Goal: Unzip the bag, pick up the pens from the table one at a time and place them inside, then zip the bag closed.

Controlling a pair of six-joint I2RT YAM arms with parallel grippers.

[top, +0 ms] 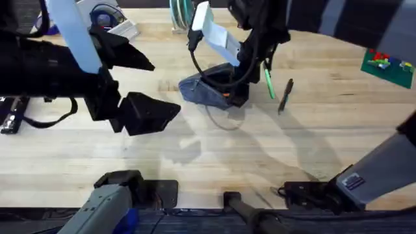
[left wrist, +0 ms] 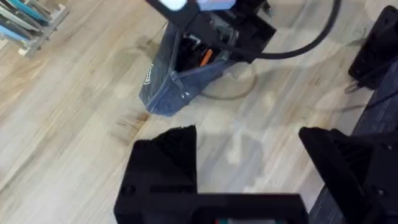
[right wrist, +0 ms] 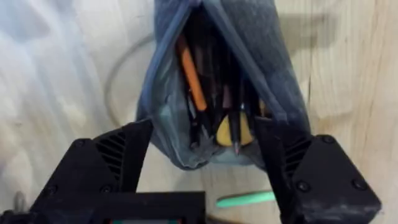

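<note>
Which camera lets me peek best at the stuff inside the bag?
The right wrist view: it looks straight into the open bag, showing an orange pen among dark ones. The left wrist view shows the bag side-on with a glimpse of orange. The overhead view shows the bag partly behind the right arm.

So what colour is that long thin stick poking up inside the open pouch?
Orange. The stick lies among dark pens inside the blue-grey pouch; the right wrist view shows it best.
</note>
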